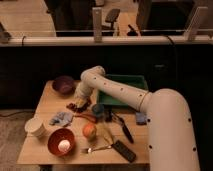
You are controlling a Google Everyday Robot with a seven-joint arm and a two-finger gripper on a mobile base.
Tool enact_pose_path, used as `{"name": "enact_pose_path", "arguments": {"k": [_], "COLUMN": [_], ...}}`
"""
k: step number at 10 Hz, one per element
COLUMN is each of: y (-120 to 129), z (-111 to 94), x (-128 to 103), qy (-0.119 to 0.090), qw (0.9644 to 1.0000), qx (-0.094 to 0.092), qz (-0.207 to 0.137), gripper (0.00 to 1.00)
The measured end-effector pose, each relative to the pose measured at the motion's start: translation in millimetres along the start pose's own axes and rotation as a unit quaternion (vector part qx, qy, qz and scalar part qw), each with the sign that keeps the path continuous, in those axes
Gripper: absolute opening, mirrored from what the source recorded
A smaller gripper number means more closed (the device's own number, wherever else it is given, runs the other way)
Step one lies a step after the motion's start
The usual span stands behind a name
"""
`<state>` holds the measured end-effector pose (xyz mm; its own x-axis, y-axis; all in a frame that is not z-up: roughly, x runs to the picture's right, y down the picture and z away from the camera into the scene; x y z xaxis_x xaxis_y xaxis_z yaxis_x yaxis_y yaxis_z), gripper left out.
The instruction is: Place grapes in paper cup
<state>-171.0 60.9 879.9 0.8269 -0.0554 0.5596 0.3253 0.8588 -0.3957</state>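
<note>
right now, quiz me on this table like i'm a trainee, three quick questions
1. True or false: the grapes lie on the table, outside the paper cup.
2. Which thing is the gripper right at? A) black remote B) grapes C) fork
3. Fill in: the white round object sits in the ___ bowl.

Key: 1 true; 2 B; 3 red
</note>
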Motion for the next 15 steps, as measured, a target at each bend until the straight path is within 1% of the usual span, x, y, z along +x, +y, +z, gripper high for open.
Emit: {"name": "enact_pose_path", "arguments": {"k": [4, 8, 9, 10, 11, 12, 14, 15], "y": [-1, 8, 11, 12, 13, 13, 14, 14], "z": [7, 23, 27, 30, 32, 34, 37, 41], "x": [3, 24, 29, 32, 35, 37, 38, 40], "qy": [0.000, -0.004, -0.006, -0.006, -0.008, -0.010, -0.012, -0.016], "qw": [0.9999, 0.9993, 0.9991, 0.9990, 0.9988, 0.9987, 0.9985, 0.9983], "qx": [-0.016, -0.035, -0.040, -0.043, -0.045, -0.047, -0.051, -0.053], "qz": [0.000, 0.011, 0.013, 0.015, 0.016, 0.016, 0.016, 0.017], "gripper": [0.80, 0.80, 0.78, 0.73, 0.64, 0.52, 0.36, 0.21]}}
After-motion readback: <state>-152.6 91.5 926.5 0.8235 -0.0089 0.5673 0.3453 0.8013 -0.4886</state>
